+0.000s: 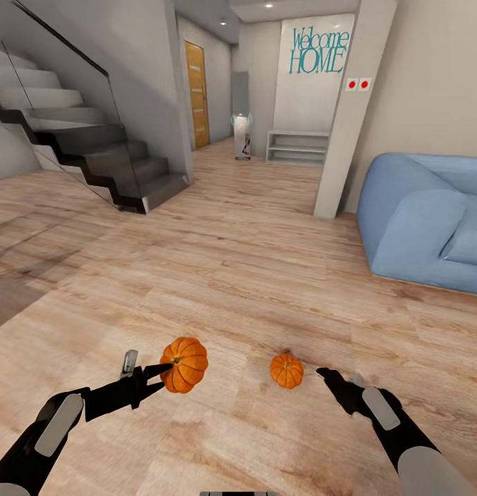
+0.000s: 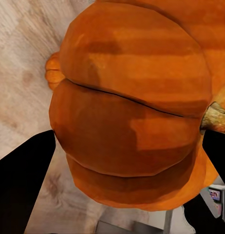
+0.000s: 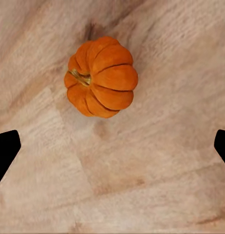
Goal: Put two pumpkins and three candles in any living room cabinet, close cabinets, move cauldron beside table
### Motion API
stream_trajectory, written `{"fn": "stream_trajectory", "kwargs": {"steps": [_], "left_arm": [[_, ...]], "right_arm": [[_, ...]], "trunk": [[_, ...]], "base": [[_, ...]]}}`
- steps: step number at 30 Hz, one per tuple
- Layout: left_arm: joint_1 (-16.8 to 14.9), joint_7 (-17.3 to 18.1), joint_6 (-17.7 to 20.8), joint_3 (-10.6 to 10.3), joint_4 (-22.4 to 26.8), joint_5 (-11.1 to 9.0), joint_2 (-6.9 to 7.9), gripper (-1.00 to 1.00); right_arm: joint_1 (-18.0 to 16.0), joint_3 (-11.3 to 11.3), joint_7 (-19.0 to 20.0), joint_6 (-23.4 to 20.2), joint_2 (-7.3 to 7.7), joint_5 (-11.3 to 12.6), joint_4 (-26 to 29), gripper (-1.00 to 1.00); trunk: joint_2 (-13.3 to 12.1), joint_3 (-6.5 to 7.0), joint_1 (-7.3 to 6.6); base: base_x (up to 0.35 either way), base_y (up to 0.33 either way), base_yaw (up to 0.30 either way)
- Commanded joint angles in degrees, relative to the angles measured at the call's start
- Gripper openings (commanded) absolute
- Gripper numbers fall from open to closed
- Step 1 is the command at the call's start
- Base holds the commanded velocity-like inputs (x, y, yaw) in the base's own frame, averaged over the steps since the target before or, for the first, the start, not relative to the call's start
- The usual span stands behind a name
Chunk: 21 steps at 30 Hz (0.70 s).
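My left gripper [image 1: 164, 373] is shut on one orange ribbed pumpkin [image 1: 185, 364] and holds it just above the wooden floor. In the left wrist view that pumpkin [image 2: 127, 112] sits large between the two black fingers [image 2: 20, 180]. The second pumpkin [image 1: 286, 370] rests on the floor to the right, stem tilted sideways. My right gripper [image 1: 326, 377] hovers just right of it. The right wrist view looks down on this pumpkin [image 3: 101, 76], with the gripper [image 3: 112, 146] open and its fingers wide apart. The candles, the cabinet and the cauldron are out of view.
A blue sofa [image 1: 431, 220] stands at the right. A dark staircase with a glass rail [image 1: 93, 151] rises at the left. A white pillar [image 1: 348, 117] and a low white shelf [image 1: 298, 147] stand ahead, with wooden floor [image 1: 231, 275] in between.
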<state>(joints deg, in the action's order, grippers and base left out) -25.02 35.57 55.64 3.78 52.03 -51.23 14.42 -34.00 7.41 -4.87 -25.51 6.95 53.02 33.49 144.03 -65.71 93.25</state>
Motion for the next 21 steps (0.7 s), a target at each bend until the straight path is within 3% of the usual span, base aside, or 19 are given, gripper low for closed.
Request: {"fn": "stream_trajectory", "kwargs": {"steps": [1,2,4,5,8,16,21], "left_arm": [[-0.03,0.30,0.23,0.12,0.00,0.13,0.02,-1.00],[-0.03,0.44,0.19,0.20,0.08,0.06,0.10,-1.00],[-0.03,0.52,0.21,0.24,0.15,0.06,0.18,-1.00],[-0.03,0.53,0.20,0.35,0.16,0.07,0.26,-1.00],[-0.03,0.52,0.24,0.73,0.18,0.07,0.30,-1.00],[-0.03,0.55,0.39,0.93,0.14,0.01,0.38,-1.00],[-0.03,0.47,0.27,0.88,0.12,0.11,0.38,-1.00]], "right_arm": [[-0.85,0.03,-0.39,-0.19,-0.03,0.59,0.09,1.00],[-1.81,-0.95,-0.24,0.21,-0.07,0.17,0.03,1.00],[-2.35,-5.09,-0.06,2.55,-0.29,-0.69,-0.02,1.00],[-2.50,-8.39,0.77,3.86,-0.70,-0.82,-0.05,1.00],[-2.62,-11.61,2.27,4.75,-1.09,-0.48,-0.10,1.00],[-2.65,-12.24,2.56,4.90,-1.12,0.75,-3.18,1.00],[-2.65,-12.24,2.67,5.17,-0.97,2.62,-3.66,1.00]], "trunk": [[0.02,-0.05,-0.01],[0.02,-0.05,-0.01],[0.02,-0.05,-0.01],[0.02,-0.05,-0.01],[0.02,-0.05,-0.01],[0.02,-0.05,-0.01],[0.02,-0.05,-0.01]], "base": [[0.000,0.000,0.000],[0.000,0.000,0.000],[0.000,0.000,0.000],[0.000,0.000,0.000],[0.019,0.000,0.000],[0.060,0.000,0.000],[0.261,0.000,0.000]]}}
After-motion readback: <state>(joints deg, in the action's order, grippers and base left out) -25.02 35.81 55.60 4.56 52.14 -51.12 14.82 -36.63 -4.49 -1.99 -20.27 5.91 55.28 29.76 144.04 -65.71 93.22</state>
